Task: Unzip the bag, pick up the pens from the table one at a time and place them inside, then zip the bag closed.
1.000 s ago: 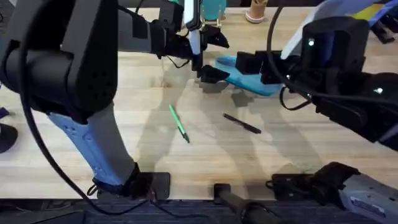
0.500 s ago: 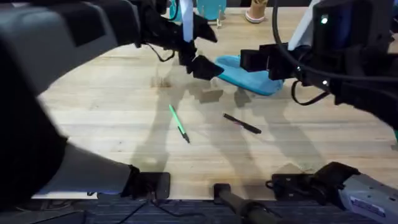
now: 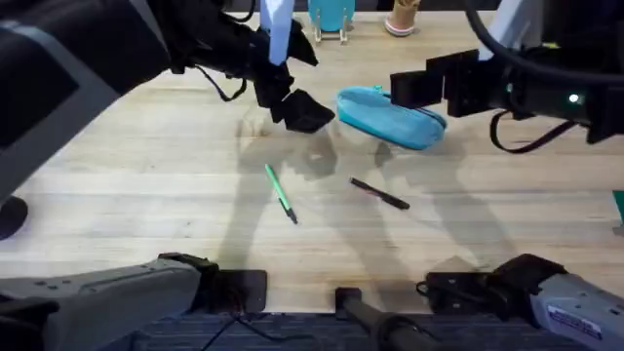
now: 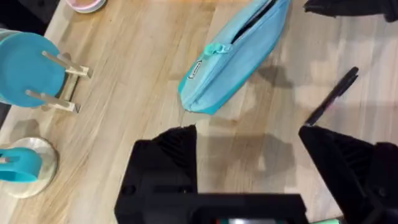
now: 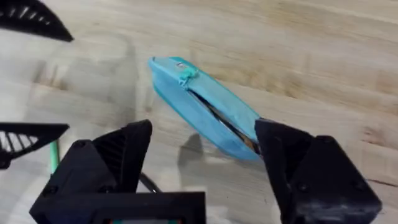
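The teal-blue bag (image 3: 390, 115) lies on the table (image 3: 146, 175) at the back middle, its zipper pull (image 5: 185, 74) at its left end and a dark slit open along the zipper. Nearer the front lie the green pen (image 3: 281, 193) and, right of it, the black pen (image 3: 380, 193). My left gripper (image 3: 300, 83) hangs open just left of the bag (image 4: 233, 56), holding nothing. Above the bag's right end my right gripper (image 3: 434, 86) is open and empty, with the bag (image 5: 205, 106) below its fingers. The black pen (image 4: 333, 96) also shows in the left wrist view.
A teal object on a wooden stand (image 3: 331, 15) and a small cup (image 3: 402, 18) stand at the table's back edge behind the bag. The stand (image 4: 31, 74) also shows in the left wrist view. Bare wood lies around both pens.
Both grippers have drawn away from the bag, the left one up and to the left, the right one to the right. The bag now lies free; the pens have not moved.
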Robot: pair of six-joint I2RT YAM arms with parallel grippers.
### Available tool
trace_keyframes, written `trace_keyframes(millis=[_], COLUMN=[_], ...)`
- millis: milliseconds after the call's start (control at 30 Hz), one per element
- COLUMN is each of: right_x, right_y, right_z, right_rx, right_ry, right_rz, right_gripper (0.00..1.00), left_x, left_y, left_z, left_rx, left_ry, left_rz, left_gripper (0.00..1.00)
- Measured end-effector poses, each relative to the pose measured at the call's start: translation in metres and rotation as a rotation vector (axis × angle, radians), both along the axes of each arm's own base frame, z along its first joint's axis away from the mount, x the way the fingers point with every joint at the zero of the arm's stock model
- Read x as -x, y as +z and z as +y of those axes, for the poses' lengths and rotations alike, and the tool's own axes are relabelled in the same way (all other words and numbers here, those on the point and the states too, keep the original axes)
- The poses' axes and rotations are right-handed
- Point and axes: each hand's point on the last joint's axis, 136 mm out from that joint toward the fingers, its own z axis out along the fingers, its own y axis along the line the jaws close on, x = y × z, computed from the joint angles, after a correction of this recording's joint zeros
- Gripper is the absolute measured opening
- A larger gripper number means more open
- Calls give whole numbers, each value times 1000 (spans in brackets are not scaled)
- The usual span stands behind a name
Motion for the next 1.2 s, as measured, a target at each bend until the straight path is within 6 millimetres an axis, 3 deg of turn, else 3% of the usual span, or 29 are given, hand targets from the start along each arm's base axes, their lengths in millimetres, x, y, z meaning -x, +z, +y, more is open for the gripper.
trace_keyframes(millis=[233, 300, 367, 500, 567, 600, 900, 1067, 1200], right_x=[3, 3, 4, 6, 6, 6, 10, 28, 26], right_y=[-2, -2, -2, -4, -4, -4, -9, -23, -20], right_z=[5, 5, 6, 6, 6, 6, 3, -14, -22], right_rx=[49, 79, 108, 158, 172, 177, 226, 270, 248], right_ry=[106, 143, 176, 229, 243, 247, 290, 288, 261], right_rz=[-4, -13, -21, -27, -29, -30, -20, 111, 201], right_gripper=[996, 953, 821, 378, 104, 51, 29, 28, 29], left_x=[0, 0, 0, 0, 0, 0, 0, 0, 0], left_y=[-1, -1, -1, -1, -1, -1, -1, -1, -1], left_z=[1, 1, 1, 1, 1, 1, 1, 1, 1], left_rx=[-6, -6, -6, -7, -8, -8, -8, -8, -8], left_ry=[5, 5, 6, 7, 7, 7, 7, 7, 7], left_rz=[3, 3, 4, 3, 3, 3, 3, 3, 3], left_gripper=[993, 993, 993, 993, 993, 993, 994, 993, 993])
